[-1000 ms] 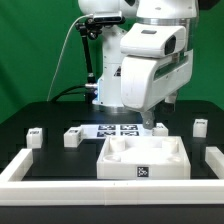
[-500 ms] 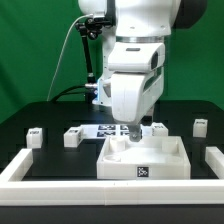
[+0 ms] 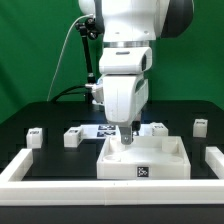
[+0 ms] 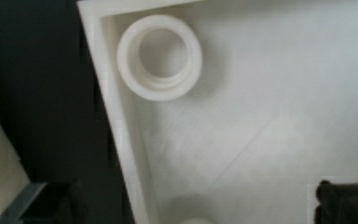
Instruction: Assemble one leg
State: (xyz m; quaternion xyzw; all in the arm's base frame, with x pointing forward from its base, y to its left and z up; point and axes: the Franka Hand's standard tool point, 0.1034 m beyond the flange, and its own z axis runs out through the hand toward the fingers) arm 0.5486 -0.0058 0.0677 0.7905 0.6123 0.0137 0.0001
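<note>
In the exterior view the gripper point(image 3: 127, 134) hangs over the tray point(image 3: 175, 168) at its rear corner, left of centre; its jaws cannot be read here. Two legs stand loose at lower left. Only the wrist view shows the jaws spread and empty above a ring point(image 4: 160, 58) in the tray's floor.

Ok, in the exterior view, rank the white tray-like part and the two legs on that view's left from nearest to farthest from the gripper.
1. The white tray-like part: directly beneath the gripper, front centre.
2. The inner leg: on the exterior view's left, beyond the tray's corner.
3. The outer leg: farthest toward the exterior view's left.
</note>
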